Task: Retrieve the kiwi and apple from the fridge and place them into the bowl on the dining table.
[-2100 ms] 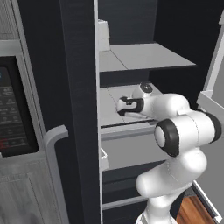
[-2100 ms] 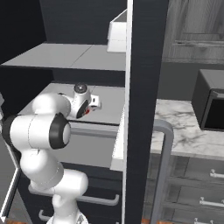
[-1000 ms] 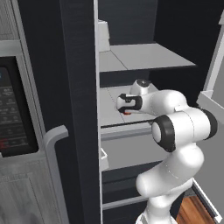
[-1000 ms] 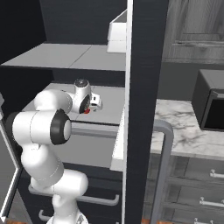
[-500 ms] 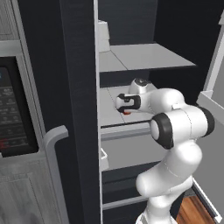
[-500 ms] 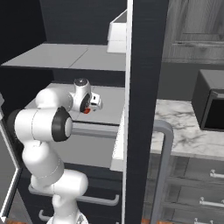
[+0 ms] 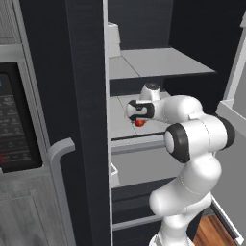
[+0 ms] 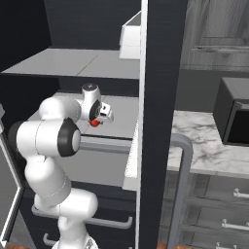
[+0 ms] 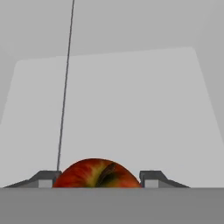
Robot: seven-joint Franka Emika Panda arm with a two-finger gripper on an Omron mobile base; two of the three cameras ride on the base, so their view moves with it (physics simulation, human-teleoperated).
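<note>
Red and glossy, the apple [image 9: 97, 173] is seen low in the hand view's centre, set between the gripper [image 9: 98, 179] fingertips [image 9: 45, 179], which flank it closely; firm contact cannot be told. On the fridge [image 7: 86, 96] shelf [image 9: 131, 109] it rests, probably for a grasp from above. Its lower half is cut off; in the left base view's centre it is a small red spot.
</note>
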